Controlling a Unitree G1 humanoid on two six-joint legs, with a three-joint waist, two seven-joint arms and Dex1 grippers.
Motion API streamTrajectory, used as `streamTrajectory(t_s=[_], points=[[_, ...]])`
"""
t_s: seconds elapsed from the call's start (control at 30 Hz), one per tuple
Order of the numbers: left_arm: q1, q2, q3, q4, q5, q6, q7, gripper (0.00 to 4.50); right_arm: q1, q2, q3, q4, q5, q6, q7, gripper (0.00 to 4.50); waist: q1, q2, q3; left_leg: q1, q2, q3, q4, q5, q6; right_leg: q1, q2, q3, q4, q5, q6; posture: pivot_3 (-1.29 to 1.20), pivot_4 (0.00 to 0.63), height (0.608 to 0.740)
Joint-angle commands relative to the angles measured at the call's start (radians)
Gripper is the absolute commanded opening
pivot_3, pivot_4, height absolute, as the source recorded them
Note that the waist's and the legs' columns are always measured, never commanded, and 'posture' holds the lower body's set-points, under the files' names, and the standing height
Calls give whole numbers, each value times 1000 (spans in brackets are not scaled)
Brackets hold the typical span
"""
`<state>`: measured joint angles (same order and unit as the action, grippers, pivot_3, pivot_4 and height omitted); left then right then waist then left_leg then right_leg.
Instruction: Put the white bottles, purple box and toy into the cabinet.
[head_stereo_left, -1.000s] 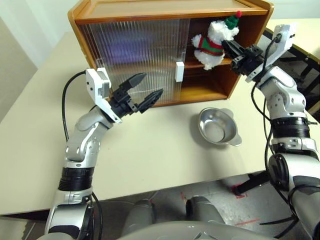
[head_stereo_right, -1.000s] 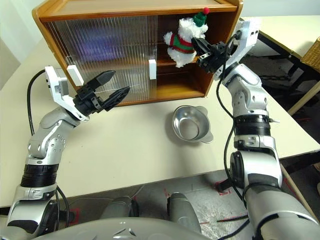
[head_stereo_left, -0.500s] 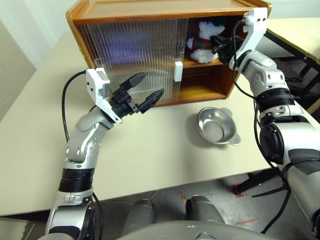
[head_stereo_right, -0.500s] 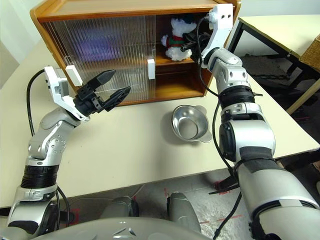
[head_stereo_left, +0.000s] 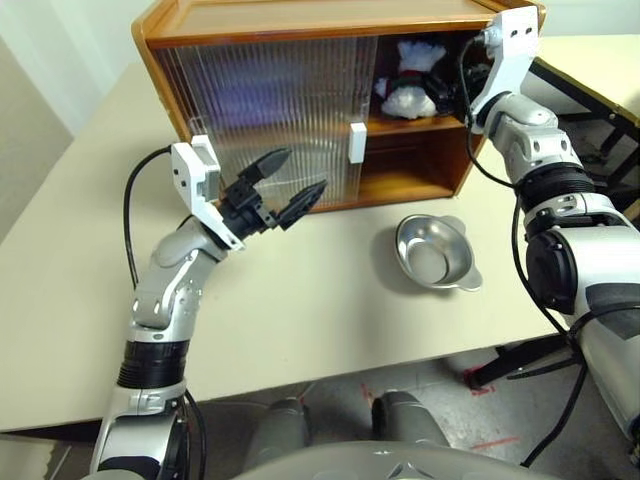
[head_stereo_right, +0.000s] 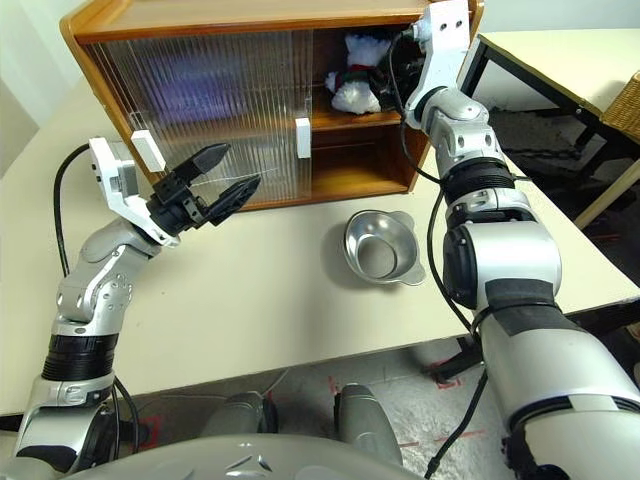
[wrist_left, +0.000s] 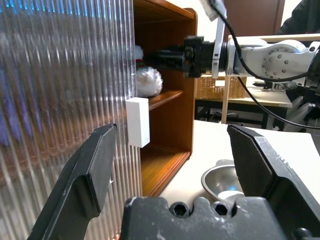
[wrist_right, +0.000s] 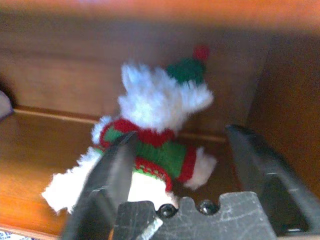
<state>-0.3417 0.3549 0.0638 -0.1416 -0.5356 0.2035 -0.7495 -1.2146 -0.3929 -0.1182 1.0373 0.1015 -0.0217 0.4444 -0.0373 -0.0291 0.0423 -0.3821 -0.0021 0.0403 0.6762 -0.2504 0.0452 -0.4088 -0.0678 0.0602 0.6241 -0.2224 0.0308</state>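
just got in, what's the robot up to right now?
The right claw is open inside the cabinet, with the toy lying on the upper shelf just past its fingers. The left claw hovers open, empty, in front of the ribbed sliding door. A metal dish sits on the table.

Arms: silver-grey jointed shells with black bands and ribbed black collars at the joints; loose black cables run to white block housings at the wrists. Left gripper (head_stereo_left: 285, 185) and right gripper (wrist_right: 192, 167): two tapered black fingers each, on a black base with what look like small screw holes.
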Motion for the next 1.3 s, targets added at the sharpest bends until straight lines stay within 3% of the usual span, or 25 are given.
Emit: streamTrajectory(t_s=[0.03, 0.23, 0.33, 0.5, 0.63, 0.77, 1.03, 1.3], points=[[3, -4, -8, -8, 11, -6, 0, 4500, 98, -15, -24, -209, 52, 73, 47, 4469, 1, 0, 0, 0, 0, -1, 0, 0, 0, 0, 0, 0, 0, 0, 0, 40, 0, 740], [7, -2, -11, -6, 5, -3, -9, 4500, 408, -27, -49, -772, 192, 347, 82, 4469, 3, 0, 0, -3, 0, -3, -1, 0, 0, -1, 0, -1, 0, 0, 1, 20, 0, 740], [4, 0, -13, 2, 2, 2, -19, 4500, 639, -17, -89, -1128, 372, 532, 95, 4469, 5, 0, -1, -6, 0, -4, -1, 0, 1, -3, -1, -2, -1, 0, 2, 0, 0, 740], [7, 7, -13, -3, -5, 15, -31, 4500, 922, -32, -209, -1396, 649, 719, 124, 4469, 2, 0, -1, -5, 0, -2, 0, 0, 0, -2, -1, -1, -2, -1, 3, -11, 0, 740], [20, 6, -15, -7, -4, 19, -35, 4500, 1111, -53, -339, -1415, 838, 811, 138, 4469, 2, 0, -1, -3, 0, -2, 2, -1, -1, 2, -1, -1, -4, -5, 8, -18, 2, 740], [17, 5, -14, -12, -7, 26, -33, 4500, 1207, -40, -417, -1360, 993, 889, 108, 4469, -2, -1, 0, -2, 0, 1, 3, -2, -3, 2, -1, 0, -4, -5, 5, -16, 9, 740], [24, 21, -1, -28, -12, 42, -30, 4500, 1240, -15, -514, -1188, 1264, 987, -59, 4469, 1, -3, 6, 6, 0, 1, 2, -2, -3, 9, 0, 1, -5, -10, -4, 2, 20, 740], [39, 28, 5, -55, -17, 55, -17, 4500, 1254, 15, -522, -1073, 1449, 1006, -207, 4469, 2, -3, 11, 7, 0, 0, -1, -2, -3, 11, -1, 1, -9, -11, -2, 22, 33, 740]])
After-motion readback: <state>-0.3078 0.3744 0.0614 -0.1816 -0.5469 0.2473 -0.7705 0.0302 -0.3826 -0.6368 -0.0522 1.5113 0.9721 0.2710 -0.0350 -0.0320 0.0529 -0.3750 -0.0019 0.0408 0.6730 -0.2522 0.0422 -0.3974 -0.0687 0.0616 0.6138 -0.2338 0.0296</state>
